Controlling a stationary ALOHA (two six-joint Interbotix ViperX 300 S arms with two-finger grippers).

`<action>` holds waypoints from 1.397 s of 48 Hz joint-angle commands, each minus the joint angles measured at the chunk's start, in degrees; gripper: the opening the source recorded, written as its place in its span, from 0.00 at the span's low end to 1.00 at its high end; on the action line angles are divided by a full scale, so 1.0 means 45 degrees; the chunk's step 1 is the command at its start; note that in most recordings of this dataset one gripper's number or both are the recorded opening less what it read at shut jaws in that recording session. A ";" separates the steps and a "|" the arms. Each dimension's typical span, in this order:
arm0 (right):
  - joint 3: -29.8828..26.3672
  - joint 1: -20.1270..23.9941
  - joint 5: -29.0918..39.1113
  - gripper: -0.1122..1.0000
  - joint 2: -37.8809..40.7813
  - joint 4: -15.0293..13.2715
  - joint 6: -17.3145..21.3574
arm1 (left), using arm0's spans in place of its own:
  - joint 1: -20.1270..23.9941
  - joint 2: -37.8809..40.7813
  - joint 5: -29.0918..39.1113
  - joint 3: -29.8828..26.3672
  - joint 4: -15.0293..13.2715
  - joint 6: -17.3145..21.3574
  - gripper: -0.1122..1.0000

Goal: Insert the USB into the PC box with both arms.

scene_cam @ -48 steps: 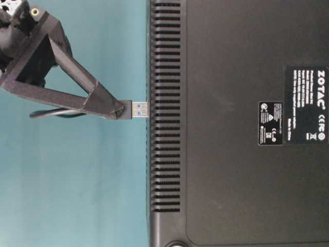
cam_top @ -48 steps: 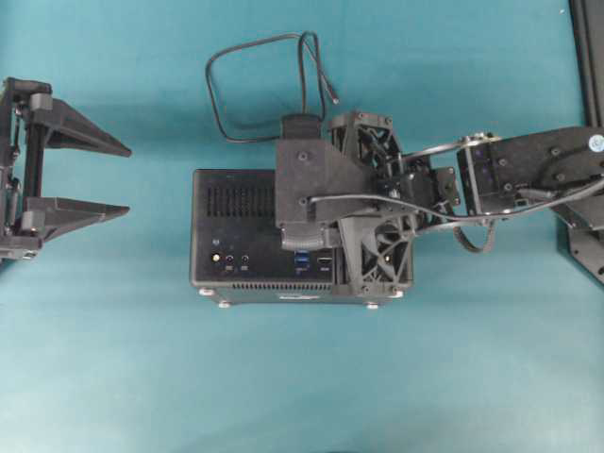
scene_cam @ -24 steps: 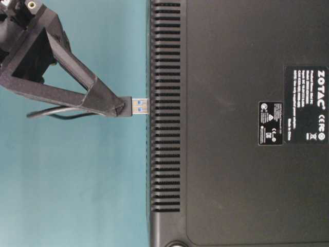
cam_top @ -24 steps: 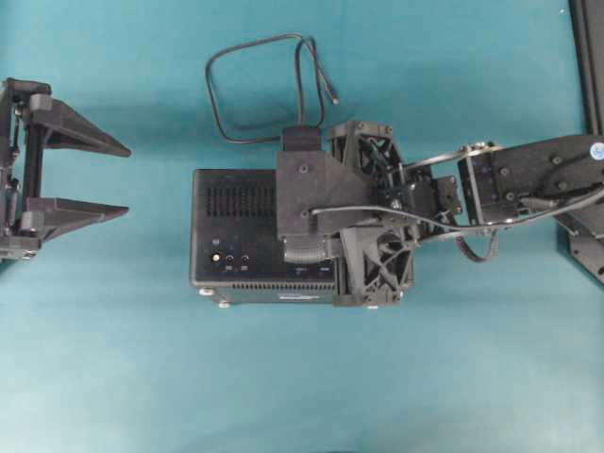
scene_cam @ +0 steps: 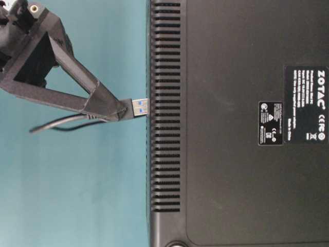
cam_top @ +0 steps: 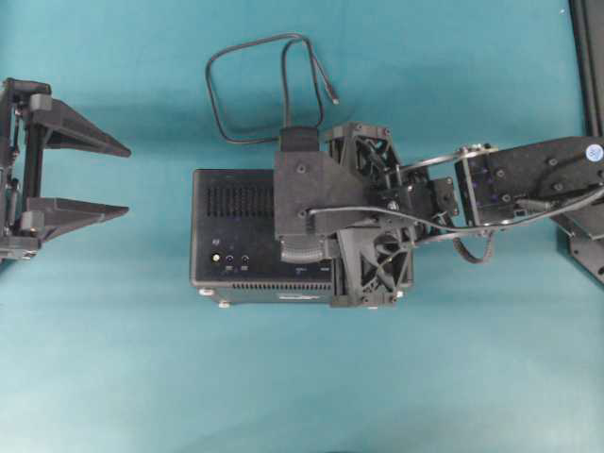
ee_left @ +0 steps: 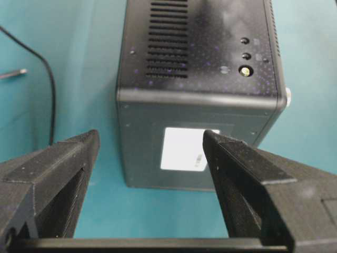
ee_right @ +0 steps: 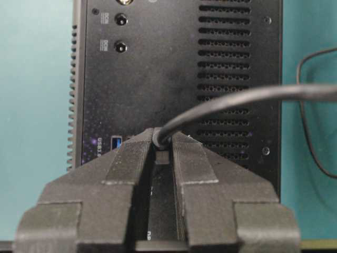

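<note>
pc box (cam_top: 236, 226) flat on the teal bench (cam_top: 302, 377), centre of the overhead frame, vent slots and small sockets facing up. right pincer (scene_cam: 123, 109) over the box's right half, narrow, clamped on the usb (scene_cam: 140, 107) plug; in the table-level view, plug tip silver and blue, pointing right, touching or just short of the box's slotted edge, cannot tell which. in the right wrist view, fingers (ee_right: 126, 163) pressed either side of the cable where it leaves the plug, a blue port just left of them. cable looped on the bench above the box, upper centre of the overhead frame. left pincer (cam_top: 127, 179) at the left edge of that frame, wide, holding nothing, well apart from the box; in the left wrist view, a white label on the box's end between its two prongs.
</note>
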 commanded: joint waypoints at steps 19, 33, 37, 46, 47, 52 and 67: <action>0.0586 -0.0117 -0.1230 0.20 -0.0430 -0.0020 0.0742 | -0.0039 -0.0098 -0.0117 -0.0156 0.0039 0.0000 0.85; 0.1035 0.0215 -0.1250 0.20 -0.0664 -0.0020 0.1309 | -0.0039 -0.0098 -0.0098 -0.0156 0.0020 0.0000 0.85; 0.1035 0.0215 -0.1250 0.20 -0.0684 -0.0020 0.1289 | -0.0039 -0.0098 -0.0117 -0.0156 0.0039 0.0000 0.85; 0.1113 -0.0078 -0.1445 0.20 -0.0664 -0.0332 0.1270 | -0.0039 -0.0078 -0.0117 -0.0176 0.0039 0.0000 0.85; 0.1094 -0.0137 -0.1465 0.20 -0.0664 -0.0410 0.1270 | -0.0020 -0.0098 -0.0117 -0.0176 0.0039 0.0000 0.85; 0.1113 -0.0273 -0.1445 0.20 -0.0664 -0.0723 0.1309 | -0.0039 -0.0098 -0.0098 -0.0195 0.0039 0.0000 0.85; 0.1191 0.0234 -0.1484 0.20 -0.0684 -0.0625 0.1387 | -0.0039 -0.0098 -0.0117 -0.0156 0.0039 0.0000 0.85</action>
